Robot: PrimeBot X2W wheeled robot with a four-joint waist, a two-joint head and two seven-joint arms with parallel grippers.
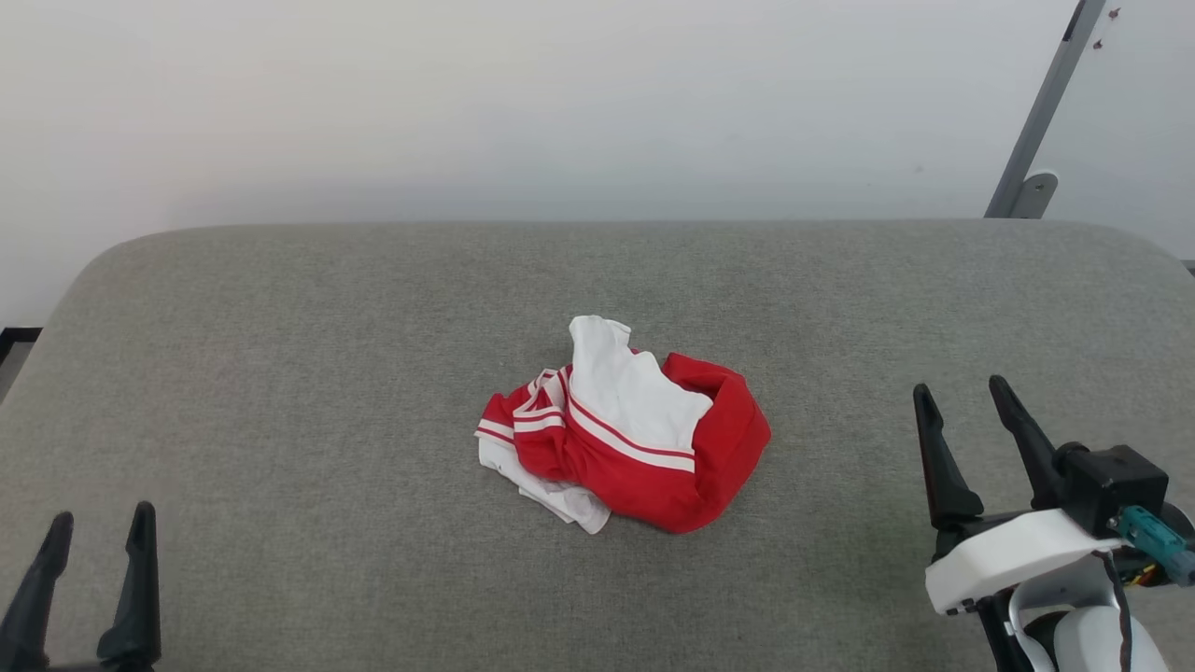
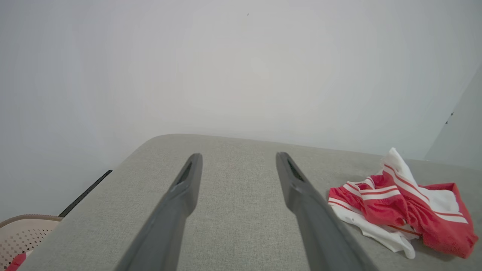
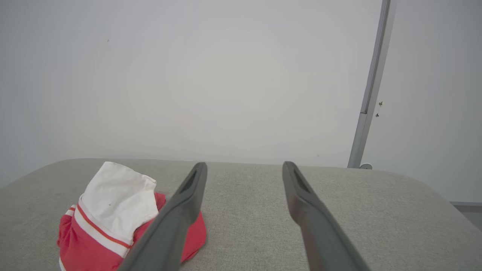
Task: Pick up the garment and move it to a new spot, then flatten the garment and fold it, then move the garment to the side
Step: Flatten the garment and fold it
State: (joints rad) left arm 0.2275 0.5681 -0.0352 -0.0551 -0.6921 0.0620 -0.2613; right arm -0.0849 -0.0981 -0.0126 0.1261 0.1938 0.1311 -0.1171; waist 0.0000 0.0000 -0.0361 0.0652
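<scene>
Head view looking down on the crumpled red sleeveless jersey [image 1: 728, 439] of soft fabric, white panels and red-and-white striped trim showing, lying heaped near the middle of the wide grey fabric-covered counter [image 1: 280, 373]. Holding the left hand [image 1: 103, 513] raised at the near left edge, long dark fingers spread wide, gripping nothing. Holding the right hand [image 1: 961, 385] raised at the near right, fingers likewise wide apart and empty, well clear of the heap. Seeing the jersey [image 2: 448, 229] off to the right of the fingers in the left wrist view, and low on the left in the right wrist view, one finger crossing in front of its red edge.

Judging the step in hand as the very first, picking up, not yet begun: garment untouched, unflattened, unfolded. Calling next for reaching inward and down to the heap, probably with the nearer right hand, and closing on a raised fold such as the white panel on top, pinching fabric alone and not the counter's cover.

Noticing one container, a beige perforated basket [image 2: 26, 229] beside the counter's corner in the left wrist view, holding something red [image 2: 15, 262] at its edge, too little showing for naming.
</scene>
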